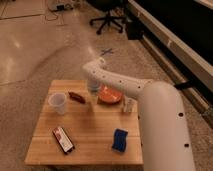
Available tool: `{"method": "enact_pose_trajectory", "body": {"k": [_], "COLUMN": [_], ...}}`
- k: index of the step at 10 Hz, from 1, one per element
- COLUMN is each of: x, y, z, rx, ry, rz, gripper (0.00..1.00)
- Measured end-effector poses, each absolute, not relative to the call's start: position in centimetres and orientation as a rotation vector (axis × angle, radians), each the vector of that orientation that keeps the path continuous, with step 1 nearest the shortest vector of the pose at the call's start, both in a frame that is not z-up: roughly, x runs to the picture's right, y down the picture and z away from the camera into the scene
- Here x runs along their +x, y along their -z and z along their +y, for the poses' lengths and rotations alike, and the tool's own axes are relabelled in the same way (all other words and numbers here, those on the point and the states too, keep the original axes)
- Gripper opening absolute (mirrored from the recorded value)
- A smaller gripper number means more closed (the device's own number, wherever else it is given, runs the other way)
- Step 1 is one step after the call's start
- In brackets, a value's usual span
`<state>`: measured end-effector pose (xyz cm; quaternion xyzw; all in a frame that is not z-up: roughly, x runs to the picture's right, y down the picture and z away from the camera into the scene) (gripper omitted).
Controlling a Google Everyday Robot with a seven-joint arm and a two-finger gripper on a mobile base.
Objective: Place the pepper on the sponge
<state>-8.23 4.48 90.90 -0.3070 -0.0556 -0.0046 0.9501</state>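
The pepper (76, 96), small and dark red, lies on the wooden table (90, 130) near its far edge, between a clear cup and the arm's end. The blue sponge (119, 140) sits at the table's near right. My gripper (93, 95) hangs just right of the pepper, pointing down over the table, left of the orange bowl. It is about a hand's width from the pepper and far from the sponge.
A clear plastic cup (58, 103) stands at the far left. An orange-red bowl (110, 94) sits at the far middle, with a small pale object (129, 105) to its right. A red-and-black packet (63, 139) lies near the front left. Office chair (107, 19) behind.
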Motion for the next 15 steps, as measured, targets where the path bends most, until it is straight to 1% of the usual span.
{"method": "enact_pose_trajectory", "body": {"k": [3, 6, 12, 13, 14, 15], "x": [-10.5, -12.3, -15.2, -15.6, -15.7, -15.9], "y": [-93.5, -95.3, -96.7, -97.1, -97.3, -97.4], "z": [4.6, 5.1, 5.5, 5.4, 5.4, 5.3], "rx": [-0.634, -0.654, -0.693, -0.693, -0.696, -0.696], "ry": [0.005, -0.004, -0.012, -0.017, -0.018, -0.017], "rz": [-0.14, -0.164, -0.185, -0.184, -0.18, -0.178], "gripper": [0.65, 0.65, 0.65, 0.58, 0.48, 0.4]}}
